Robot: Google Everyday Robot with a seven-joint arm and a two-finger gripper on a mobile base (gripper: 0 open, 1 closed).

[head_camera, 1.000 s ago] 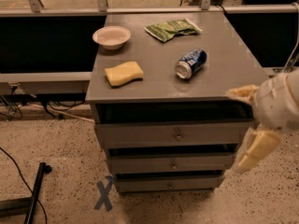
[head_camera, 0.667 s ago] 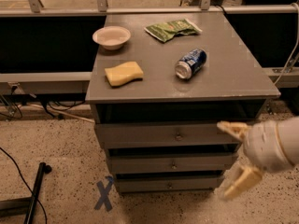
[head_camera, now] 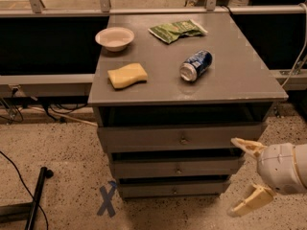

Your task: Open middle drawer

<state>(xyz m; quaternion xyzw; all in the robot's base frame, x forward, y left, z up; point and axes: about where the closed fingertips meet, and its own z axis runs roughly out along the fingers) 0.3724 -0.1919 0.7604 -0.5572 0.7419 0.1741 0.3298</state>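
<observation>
The grey cabinet has three stacked drawers. The middle drawer [head_camera: 144,168] has a medium-height front panel with a small round knob [head_camera: 178,169] at its centre, and its front sits in line with the drawers above and below. My gripper [head_camera: 232,176] is at the lower right, in front of the cabinet's right corner and level with the middle and bottom drawers. Its cream fingers [head_camera: 245,146] are spread wide apart and hold nothing. It is to the right of the knob and not touching it.
The top drawer [head_camera: 144,139] and bottom drawer [head_camera: 144,189] each have a knob. On the cabinet top [head_camera: 240,75] lie a white bowl [head_camera: 114,38], a yellow sponge [head_camera: 127,75], a blue can [head_camera: 195,65] on its side and a green bag [head_camera: 177,30]. A black pole [head_camera: 36,200] and blue tape cross [head_camera: 106,200] lie on the floor at left.
My gripper has come down from beside the cabinet top to the level of the lower drawers, staying open. The drawers have not moved.
</observation>
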